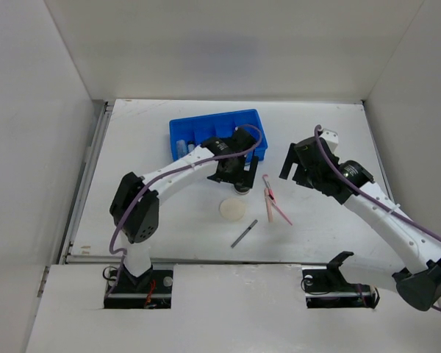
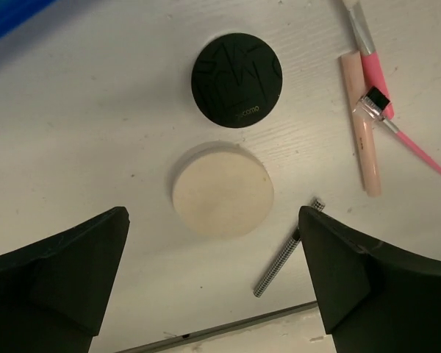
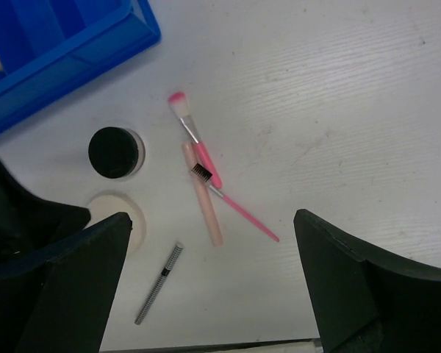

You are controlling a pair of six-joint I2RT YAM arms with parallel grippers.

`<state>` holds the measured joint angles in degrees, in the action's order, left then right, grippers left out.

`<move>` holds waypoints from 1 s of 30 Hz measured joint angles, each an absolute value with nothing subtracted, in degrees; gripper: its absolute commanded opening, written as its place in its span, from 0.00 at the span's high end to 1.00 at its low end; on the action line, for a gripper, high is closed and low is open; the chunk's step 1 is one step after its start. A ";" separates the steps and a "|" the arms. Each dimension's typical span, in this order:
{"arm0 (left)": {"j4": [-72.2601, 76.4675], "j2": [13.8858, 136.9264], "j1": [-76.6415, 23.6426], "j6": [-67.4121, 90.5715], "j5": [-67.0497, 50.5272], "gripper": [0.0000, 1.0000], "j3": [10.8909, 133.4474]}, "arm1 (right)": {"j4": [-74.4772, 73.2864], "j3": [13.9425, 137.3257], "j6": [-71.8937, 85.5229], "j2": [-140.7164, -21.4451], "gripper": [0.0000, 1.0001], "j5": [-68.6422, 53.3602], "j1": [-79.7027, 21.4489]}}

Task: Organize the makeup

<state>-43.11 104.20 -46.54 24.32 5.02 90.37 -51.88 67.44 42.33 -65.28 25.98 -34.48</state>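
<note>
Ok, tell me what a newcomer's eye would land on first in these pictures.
The bright blue divided plastic tray stands out at the far side of the white table. Between it and the near edge lie a small black round jar, a cream round puff beside it, pink thin tools and a dark slim pencil. Over the table hang the left gripper and right gripper, jaws wide open.
</note>
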 measured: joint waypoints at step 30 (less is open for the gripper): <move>-39.03 127.68 -47.62 26.17 6.90 0.39 102.54 | -51.35 67.44 42.28 -64.12 0.02 25.52 -34.48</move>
